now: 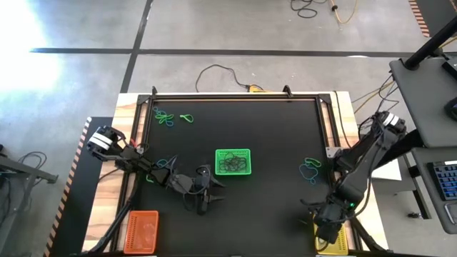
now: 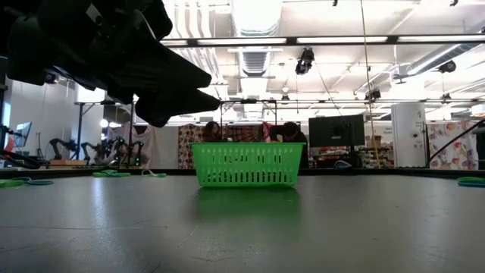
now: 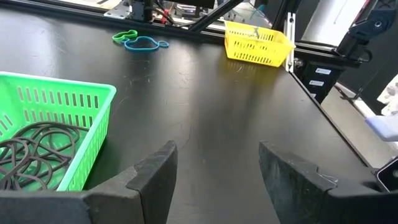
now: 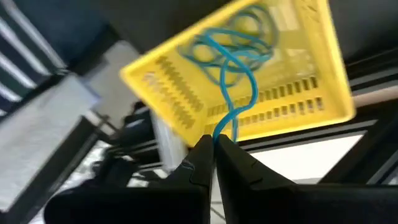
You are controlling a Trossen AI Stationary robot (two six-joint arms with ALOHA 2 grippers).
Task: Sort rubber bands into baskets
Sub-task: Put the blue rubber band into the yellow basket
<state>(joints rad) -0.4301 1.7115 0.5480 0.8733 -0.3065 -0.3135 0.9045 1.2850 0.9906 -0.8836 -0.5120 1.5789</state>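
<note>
Pinched in the shut right gripper (image 4: 214,149), a blue band (image 4: 239,81) dangles over the yellow basket (image 4: 298,102); release only once it hangs inside the rim; left gripper (image 3: 214,171) gapes, empty, beside the green basket (image 3: 74,106) on the bench (image 3: 205,106).

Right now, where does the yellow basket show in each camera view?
High view: the yellow basket sits at the bottom right table corner, partly under the right gripper.
Low view: not in it.
Left wrist view: far across the table, near its edge.
Right wrist view: upper middle and right of the frame, above the shut fingers pinching a blue rubber band.
Shared landmark: the green basket, central in the high and low views, beside the open left gripper.
</note>
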